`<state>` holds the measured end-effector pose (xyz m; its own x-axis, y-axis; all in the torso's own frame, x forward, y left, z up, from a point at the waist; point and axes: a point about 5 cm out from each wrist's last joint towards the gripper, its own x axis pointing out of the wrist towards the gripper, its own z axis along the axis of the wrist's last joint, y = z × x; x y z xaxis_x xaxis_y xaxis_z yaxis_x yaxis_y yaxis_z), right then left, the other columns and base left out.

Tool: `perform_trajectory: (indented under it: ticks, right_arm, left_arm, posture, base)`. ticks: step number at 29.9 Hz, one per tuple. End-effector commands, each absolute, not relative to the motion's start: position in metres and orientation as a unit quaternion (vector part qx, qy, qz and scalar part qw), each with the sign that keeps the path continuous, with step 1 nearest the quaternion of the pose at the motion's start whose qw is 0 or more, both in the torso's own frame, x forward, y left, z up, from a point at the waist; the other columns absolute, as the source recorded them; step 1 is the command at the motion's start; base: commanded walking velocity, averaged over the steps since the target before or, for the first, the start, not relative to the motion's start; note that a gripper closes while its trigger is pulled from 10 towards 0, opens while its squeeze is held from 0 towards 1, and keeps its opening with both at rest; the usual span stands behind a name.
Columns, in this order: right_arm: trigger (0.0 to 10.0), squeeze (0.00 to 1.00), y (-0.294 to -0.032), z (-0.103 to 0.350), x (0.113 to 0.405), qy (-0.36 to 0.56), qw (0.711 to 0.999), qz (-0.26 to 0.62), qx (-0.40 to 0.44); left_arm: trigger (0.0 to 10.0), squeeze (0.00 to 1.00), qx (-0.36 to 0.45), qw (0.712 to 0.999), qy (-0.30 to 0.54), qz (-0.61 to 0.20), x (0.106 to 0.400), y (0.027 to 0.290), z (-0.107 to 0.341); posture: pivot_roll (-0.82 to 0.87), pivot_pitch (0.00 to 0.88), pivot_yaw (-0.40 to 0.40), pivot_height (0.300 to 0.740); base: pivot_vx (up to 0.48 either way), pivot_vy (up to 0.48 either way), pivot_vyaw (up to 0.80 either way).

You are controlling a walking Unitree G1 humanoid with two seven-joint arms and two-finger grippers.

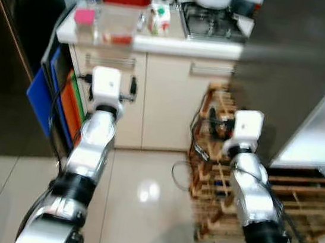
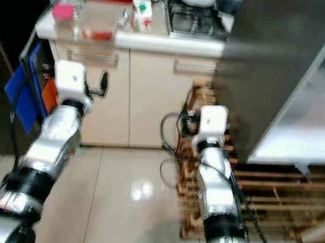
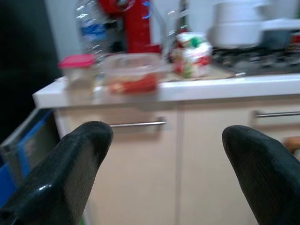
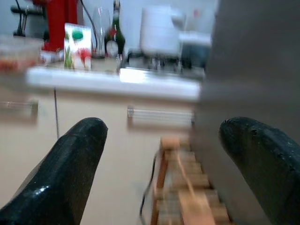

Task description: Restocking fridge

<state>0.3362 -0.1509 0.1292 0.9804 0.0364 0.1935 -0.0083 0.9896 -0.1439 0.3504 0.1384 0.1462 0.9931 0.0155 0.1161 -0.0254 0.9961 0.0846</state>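
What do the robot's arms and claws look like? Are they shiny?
Yes! Both arms are shiny silver tubes with black bands at the joints and a white boxy block at each wrist. The left claw and the right claw each have two long, rounded black fingers with a slight gloss. A thin black cable runs along the right arm.

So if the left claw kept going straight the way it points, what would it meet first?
Probably the cream cabinet door below the white counter. The left claw is open and empty, with nothing seen between its fingers and the door, though depth is unclear.
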Motion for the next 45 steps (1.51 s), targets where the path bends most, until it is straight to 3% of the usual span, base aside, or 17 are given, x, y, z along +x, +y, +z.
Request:
perform_trajectory:
  ticks: [1, 13, 21, 25, 31, 45]
  right_arm:
    - [10.0, 0.0, -0.137, 0.149, 0.341, -0.143, 0.986, 0.03, -0.076]
    - [10.0, 0.0, -0.128, 0.153, 0.345, -0.148, 0.986, 0.04, -0.071]
    - [10.0, 0.0, -0.124, 0.175, 0.34, -0.207, 0.975, 0.046, -0.063]
    - [10.0, 0.0, -0.123, 0.177, 0.341, -0.208, 0.975, 0.047, -0.059]
    - [10.0, 0.0, -0.118, 0.203, 0.34, -0.248, 0.967, 0.048, -0.024]
    - [10.0, 0.0, -0.114, 0.242, 0.343, -0.293, 0.955, 0.049, 0.008]
  left_arm:
    - [10.0, 0.0, 0.046, 0.997, -0.057, 0.015, 0.352, 0.144, 0.147]
    - [10.0, 0.0, 0.056, 0.996, -0.064, 0.007, 0.347, 0.139, 0.147]
    - [10.0, 0.0, 0.061, 0.984, -0.166, 0.025, 0.346, 0.145, 0.189]
    - [10.0, 0.0, 0.057, 0.982, -0.175, 0.027, 0.348, 0.146, 0.197]
    - [10.0, 0.0, 0.085, 0.971, -0.222, -0.02, 0.342, 0.129, 0.22]
    - [10.0, 0.0, 0.084, 0.971, -0.219, -0.04, 0.339, 0.123, 0.217]
  posture:
    - [-0.02, 0.0, 0.01, 0.74]
    - [-0.02, 0.0, 0.012, 0.74]
    - [-0.02, 0.0, 0.01, 0.74]
    - [-0.02, 0.0, 0.01, 0.74]
    - [-0.01, 0.0, 0.013, 0.74]
    - [-0.01, 0.0, 0.016, 0.74]
  base:
    - [0.48, 0.0, 0.0]
    - [0.48, 0.0, 0.0]
    - [0.48, 0.0, 0.0]
    - [0.48, 0.0, 0.0]
    - [0.48, 0.0, 0.0]
    - [0.48, 0.0, 0.0]
